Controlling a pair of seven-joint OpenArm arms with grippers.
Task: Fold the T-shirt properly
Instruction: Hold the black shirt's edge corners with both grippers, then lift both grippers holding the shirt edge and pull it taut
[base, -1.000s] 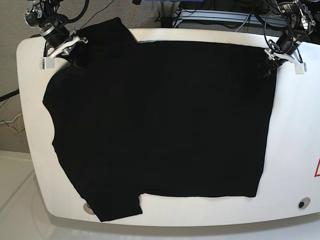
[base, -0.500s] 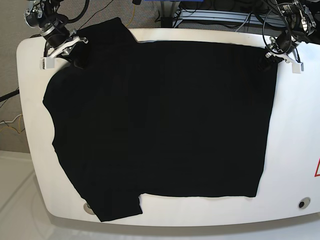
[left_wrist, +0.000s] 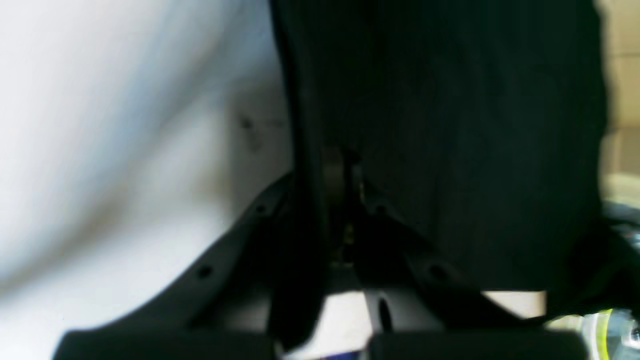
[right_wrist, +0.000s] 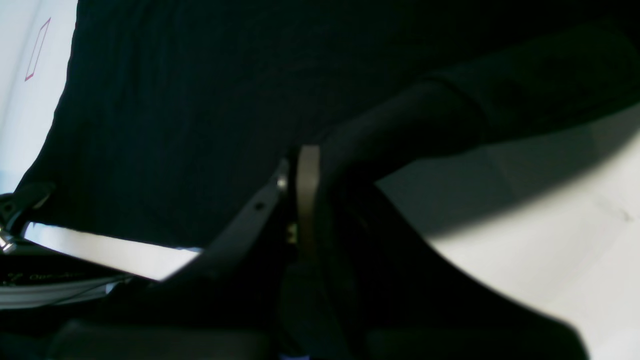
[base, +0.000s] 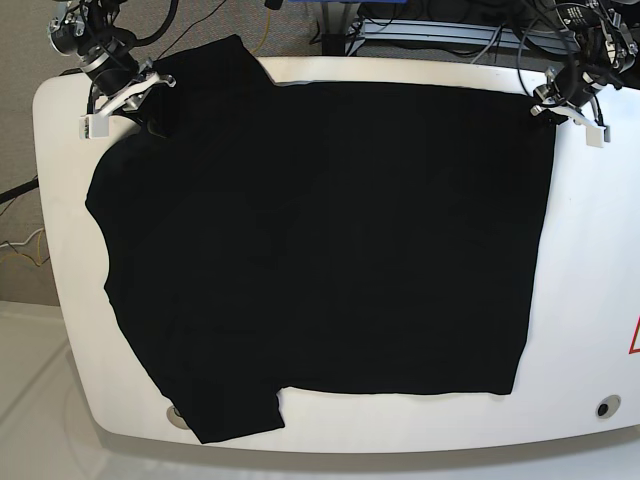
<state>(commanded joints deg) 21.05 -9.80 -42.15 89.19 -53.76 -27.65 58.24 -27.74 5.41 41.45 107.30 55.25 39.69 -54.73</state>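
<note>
Black T-shirt (base: 320, 250) flat on white table (base: 590, 280), spans most of it | near sleeve reaches about to front edge | far L: right gripper (base: 128, 100) clenched on shoulder cloth by far sleeve | far R: left gripper (base: 560, 108) clamped on hem corner, wrist cams show cloth betw fingers

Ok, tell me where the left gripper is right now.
In the base view the left gripper is at the table's far right corner, at the top right corner of the T-shirt.
</note>
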